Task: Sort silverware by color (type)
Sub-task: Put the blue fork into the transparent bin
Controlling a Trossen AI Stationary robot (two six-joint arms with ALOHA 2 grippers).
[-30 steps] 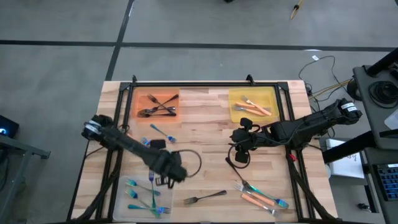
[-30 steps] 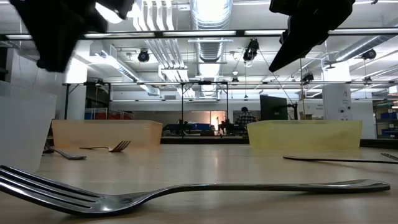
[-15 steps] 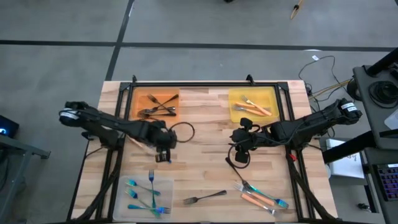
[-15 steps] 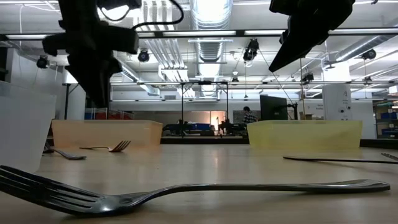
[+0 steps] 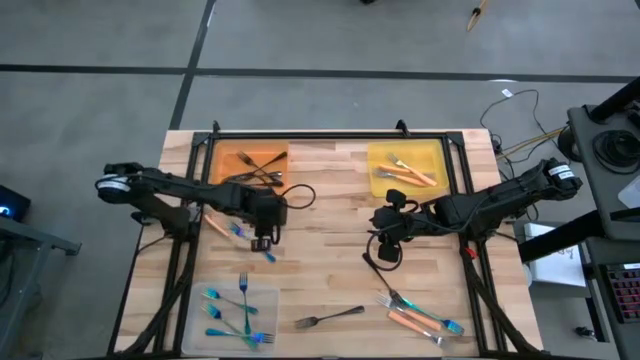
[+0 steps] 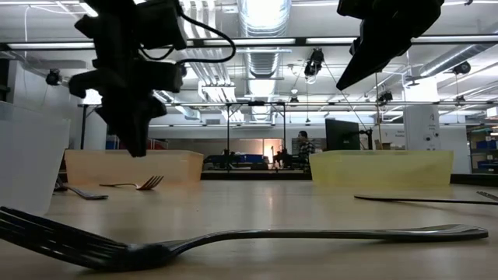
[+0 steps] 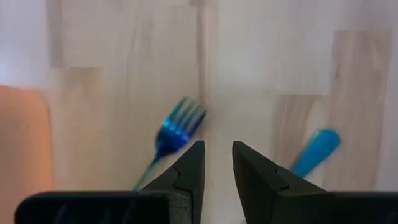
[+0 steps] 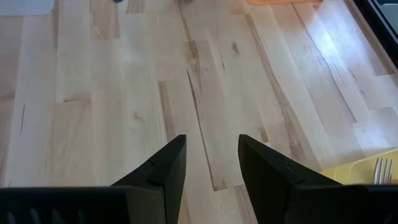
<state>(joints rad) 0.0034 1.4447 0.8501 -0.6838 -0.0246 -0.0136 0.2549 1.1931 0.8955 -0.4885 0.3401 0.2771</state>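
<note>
Landmark: the orange tray at the far left of the desk
Blue fork: a loose blue fork lies flat on the bare wood just in front of the orange tray, right under the left gripper
Left gripper: the left gripper hangs over that fork; its fingers are a small way apart and hold nothing
Right gripper: the right gripper waits well to the right of the orange tray, near the yellow tray; it is part open and holds nothing
Other forks: dark forks lie in the orange tray; more blue forks lie in the clear tray, nearer the front; one grey fork lies alone on the wood
How it will feel: I think the blue fork is light, thin, stiff and a bit slippery
Where to hold: best to pinch the thin handle near its middle, across its narrow sides, as it lies flat and low
</note>
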